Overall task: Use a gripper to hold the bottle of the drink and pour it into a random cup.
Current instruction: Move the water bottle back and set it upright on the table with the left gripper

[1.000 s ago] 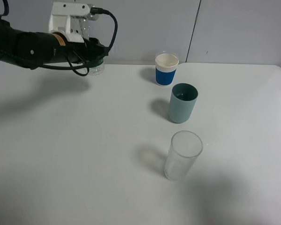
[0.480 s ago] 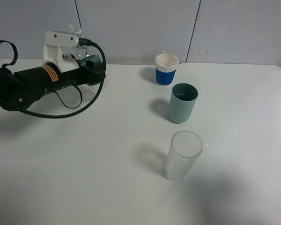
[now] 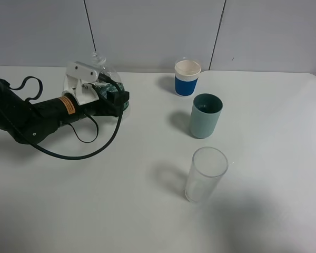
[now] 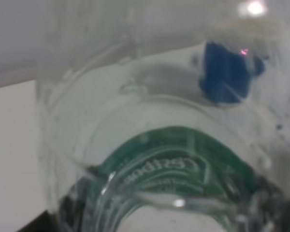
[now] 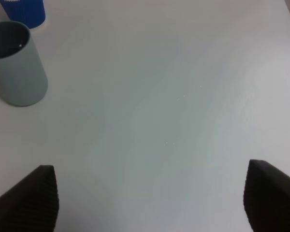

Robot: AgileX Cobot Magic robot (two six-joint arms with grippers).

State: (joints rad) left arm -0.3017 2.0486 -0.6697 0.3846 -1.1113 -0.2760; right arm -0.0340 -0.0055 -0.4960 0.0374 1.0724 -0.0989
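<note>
**Lowering the bottle away from the grey-teal cup**

The left hand [image 3: 115,96] is clenched on the bottle of the drink [image 3: 106,84], held at the far left of the bench [image 3: 95,200], well apart from the cup [image 3: 205,115]. The neck has no cap, so the bottle should stay upright in transit. The cup stands between a white cup with a blue band [image 3: 187,78] and a clear glass [image 3: 205,174]; the neck should be over the cup's rim before tilting slowly. The right hand [image 5: 150,203] is released, its fingers spread above bare bench.
</note>
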